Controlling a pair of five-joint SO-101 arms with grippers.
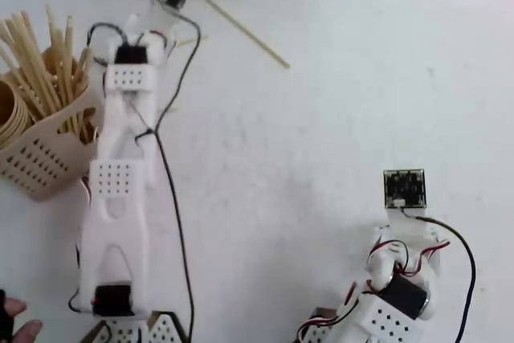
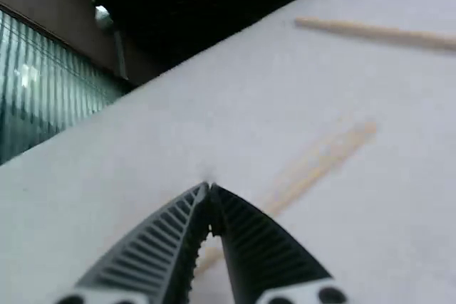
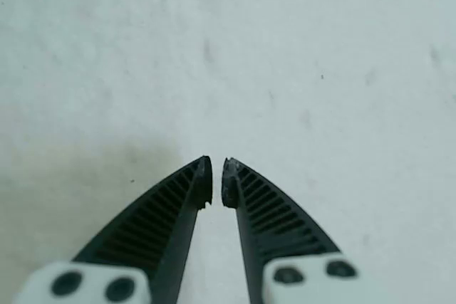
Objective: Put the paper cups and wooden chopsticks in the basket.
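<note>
Chopsticks in a bundle [image 1: 56, 54] stand upright in the perforated basket [image 1: 40, 162] at the left edge of the high view, fanning out above its rim, with stacked paper cups [image 1: 12, 122] nested in the same basket on its left side. The left arm [image 1: 120, 182] stretches almost straight from its base at the lower left up the frame, passing just beside the basket's right wall, with its wrist near the top left of the white worktop [image 1: 321, 118]. The left tool [image 2: 210, 190] is closed, its ribbed black tips meeting, and it grips nothing. A blurred near chopstick [image 2: 320, 161] lies flat on the worktop beneath it, running under the jaws; whether they touch it cannot be told. A far chopstick [image 1: 245, 32] lies loose on the worktop in the upper middle of the high view, slanting down to the right, well apart from the basket and a little beyond the left arm's wrist. The right arm [image 1: 397, 295] is folded back on itself at the lower right, its wrist camera pointing toward the middle of the frame. The right tool [image 3: 217, 176] hangs over bare worktop with its tips a narrow slit apart, parted only slightly and empty.
</note>
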